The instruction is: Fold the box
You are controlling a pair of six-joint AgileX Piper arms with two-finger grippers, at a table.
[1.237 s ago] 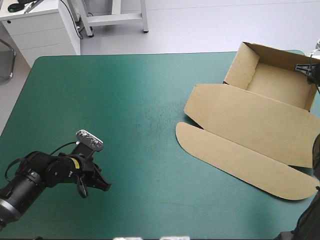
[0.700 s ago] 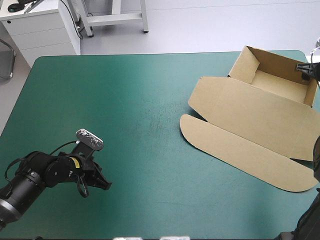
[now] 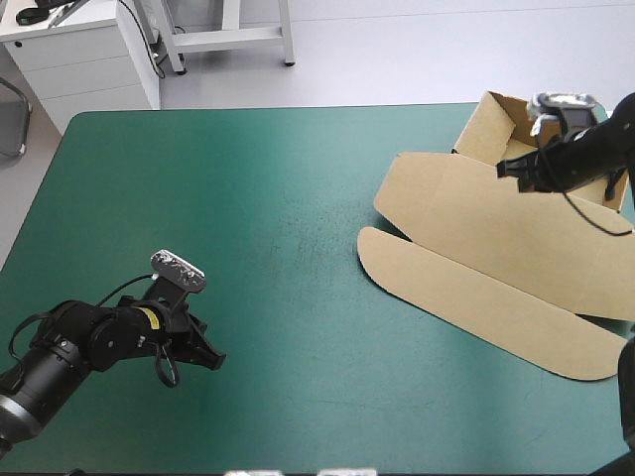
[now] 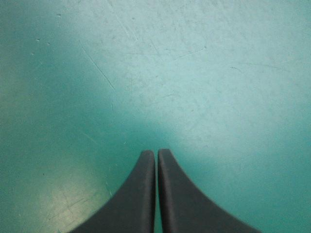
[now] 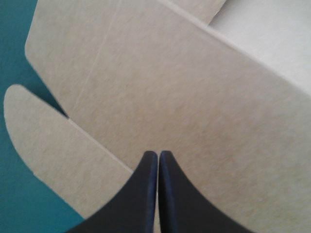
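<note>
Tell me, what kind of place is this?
Probably a robot lab: a left gripper and a right gripper at a teal-green table, with a half-made box on it.

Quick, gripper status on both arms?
Left gripper: shut, empty, over the bare teal-green cover.
Right gripper: shut, empty, above the flat lid of the box.

The left arm [image 3: 74,349], black with a yellow label [image 3: 149,320], and black right arm [image 3: 595,149] end in curved black fingers [image 4: 138,199].
</note>
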